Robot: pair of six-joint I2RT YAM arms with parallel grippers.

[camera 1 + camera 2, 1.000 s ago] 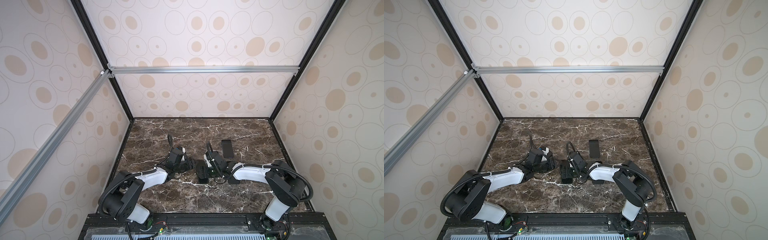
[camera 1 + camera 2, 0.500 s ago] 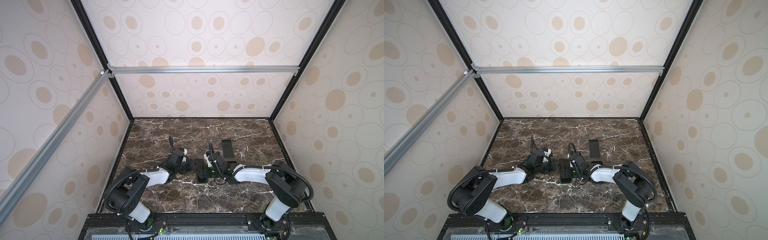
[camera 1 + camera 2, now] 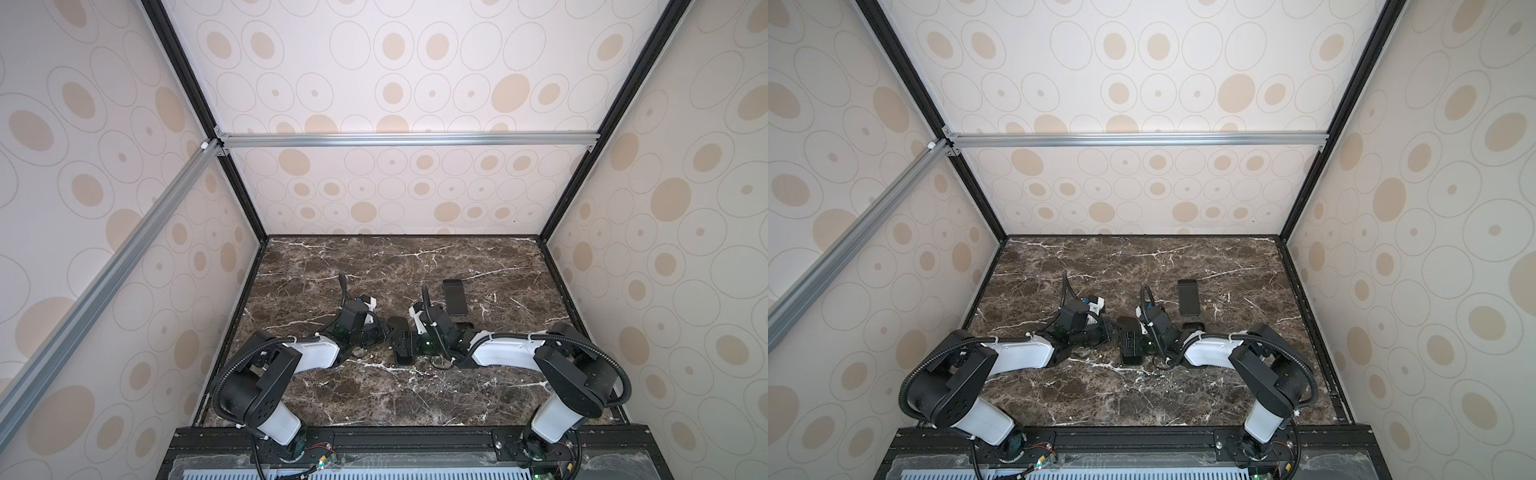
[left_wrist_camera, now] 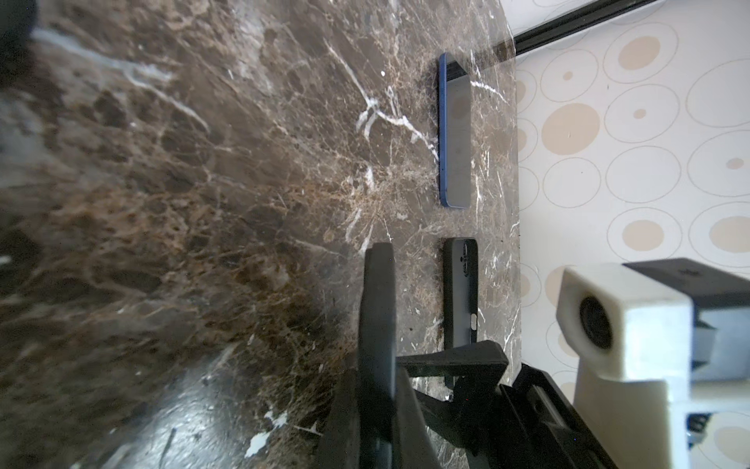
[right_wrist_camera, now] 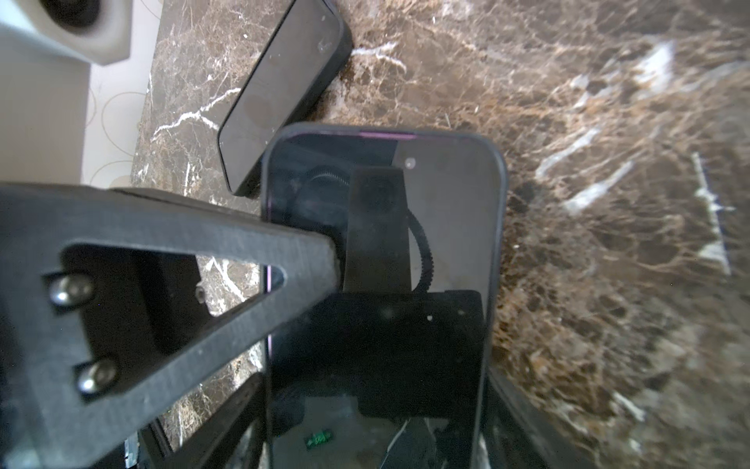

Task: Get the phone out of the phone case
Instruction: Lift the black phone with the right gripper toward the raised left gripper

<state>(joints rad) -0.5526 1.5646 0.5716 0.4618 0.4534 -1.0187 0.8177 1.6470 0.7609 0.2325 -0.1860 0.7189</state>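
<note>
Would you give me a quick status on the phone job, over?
Left gripper shut on phone's edge. Right gripper wide over phone, grip unclear. Phone still in case. Second phone close beside.

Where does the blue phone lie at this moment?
In both top views the blue phone lies flat on the table, right of the middle, beyond the right gripper, next to a black case.

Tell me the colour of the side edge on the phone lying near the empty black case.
Blue, on the phone; clearest in the left wrist view.
</note>
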